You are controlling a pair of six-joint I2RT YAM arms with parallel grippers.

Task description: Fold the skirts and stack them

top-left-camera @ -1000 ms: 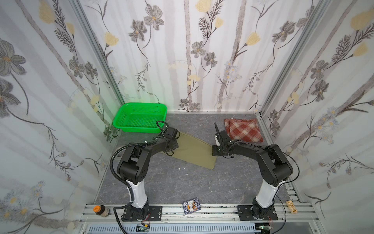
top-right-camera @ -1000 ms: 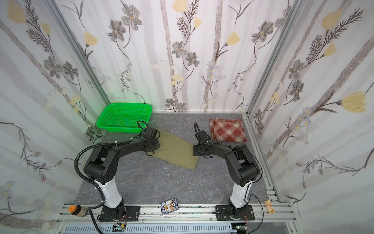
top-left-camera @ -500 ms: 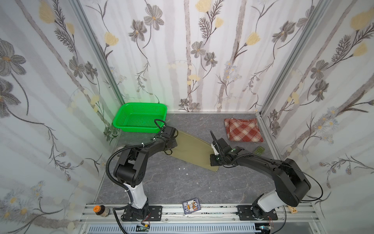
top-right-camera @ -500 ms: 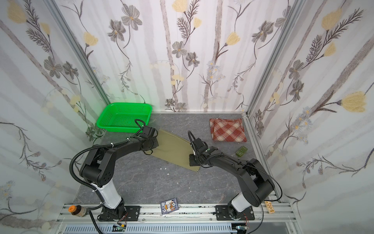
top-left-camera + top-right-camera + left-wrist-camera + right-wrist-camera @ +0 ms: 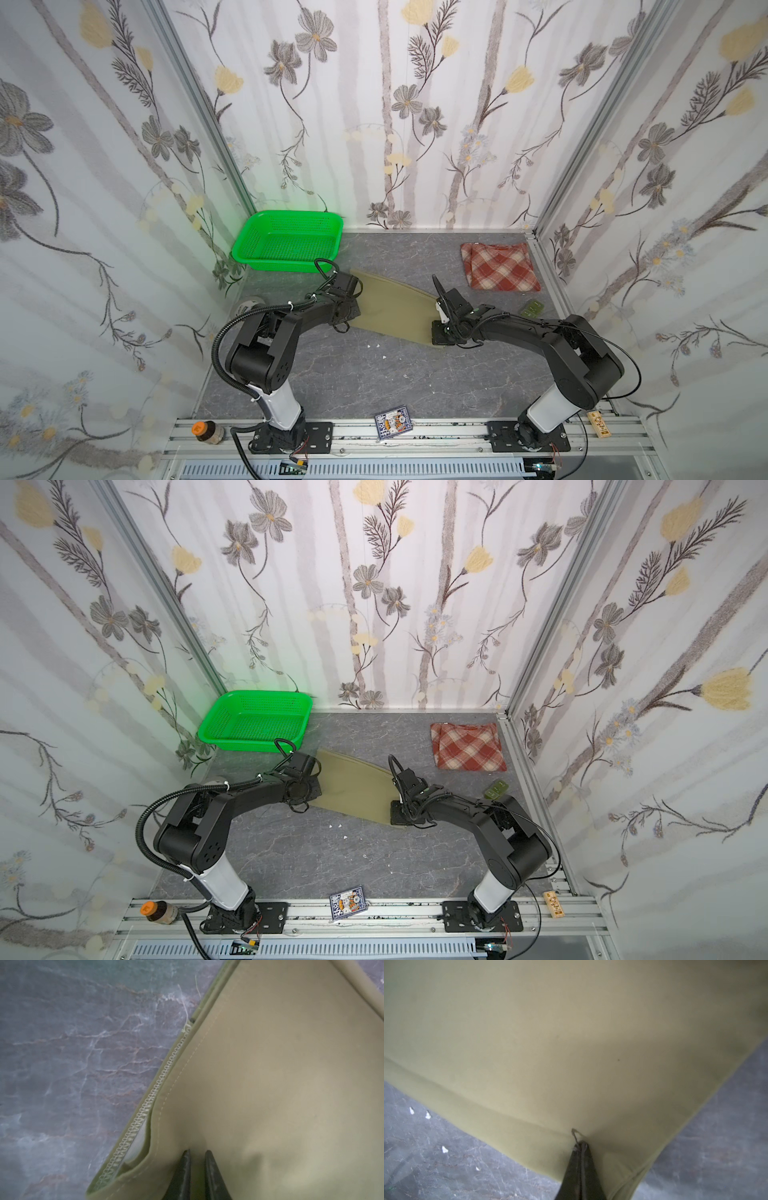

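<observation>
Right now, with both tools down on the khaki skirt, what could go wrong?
1. The left tool rests slightly open on the khaki skirt where its layers gape at the hem; it may lift only the top layer.
2. The right tool looks fully shut beside a loose thread loop; it could snag or slide without gripping.

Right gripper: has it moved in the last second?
Yes. In a top view the right gripper has slid toward the front rail, away from the plaid skirt, along the right edge of the khaki skirt to its near corner.
</observation>
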